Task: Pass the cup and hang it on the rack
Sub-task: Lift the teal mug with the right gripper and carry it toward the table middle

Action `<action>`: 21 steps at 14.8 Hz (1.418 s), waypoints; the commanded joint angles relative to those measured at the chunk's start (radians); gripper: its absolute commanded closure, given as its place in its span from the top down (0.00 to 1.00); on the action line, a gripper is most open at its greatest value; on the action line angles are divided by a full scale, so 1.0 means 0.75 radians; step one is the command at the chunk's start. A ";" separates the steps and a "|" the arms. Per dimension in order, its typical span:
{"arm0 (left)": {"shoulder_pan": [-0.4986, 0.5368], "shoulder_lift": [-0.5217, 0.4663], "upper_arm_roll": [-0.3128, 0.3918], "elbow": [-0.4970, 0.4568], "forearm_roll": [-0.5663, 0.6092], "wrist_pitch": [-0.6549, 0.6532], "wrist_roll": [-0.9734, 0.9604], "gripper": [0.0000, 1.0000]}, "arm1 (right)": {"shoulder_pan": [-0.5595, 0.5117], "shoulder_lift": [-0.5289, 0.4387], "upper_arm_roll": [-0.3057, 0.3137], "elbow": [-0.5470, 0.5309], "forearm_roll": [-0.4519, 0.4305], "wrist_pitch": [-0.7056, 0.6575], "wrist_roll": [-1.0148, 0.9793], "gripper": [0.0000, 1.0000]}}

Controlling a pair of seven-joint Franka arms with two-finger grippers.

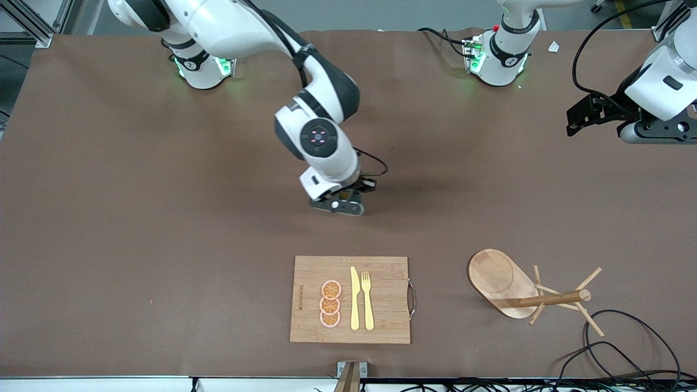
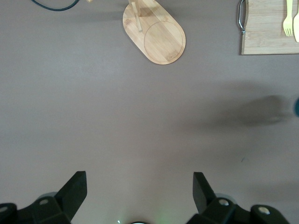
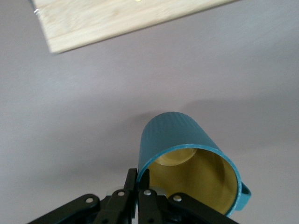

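Over the brown table [image 1: 136,218], right gripper [image 3: 137,184] fingers pinch the cup [image 3: 187,161] rim; left gripper [image 2: 140,191] fingers spread wide.

Cutting board [image 1: 381,299] sits on worktop [image 1: 136,218] near front camera, w/ knife [image 1: 354,298], fork [image 1: 367,299] & fruit slices [image 1: 330,304] on it. Rack [image 1: 523,288] stands beside board, toward left arm's end. Cup [image 3: 187,158] is farther from camera than board.

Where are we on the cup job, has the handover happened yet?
Not yet. The right gripper is shut on the rim of the cup over the bare table, above the cutting board in the front view. The left gripper waits open near its end. The rack holds nothing. Handover and hanging remain.
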 commanded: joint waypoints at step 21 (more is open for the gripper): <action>-0.026 0.044 -0.020 0.052 0.010 0.018 -0.018 1.00 | 0.119 0.257 -0.012 0.227 0.021 0.256 0.314 0.88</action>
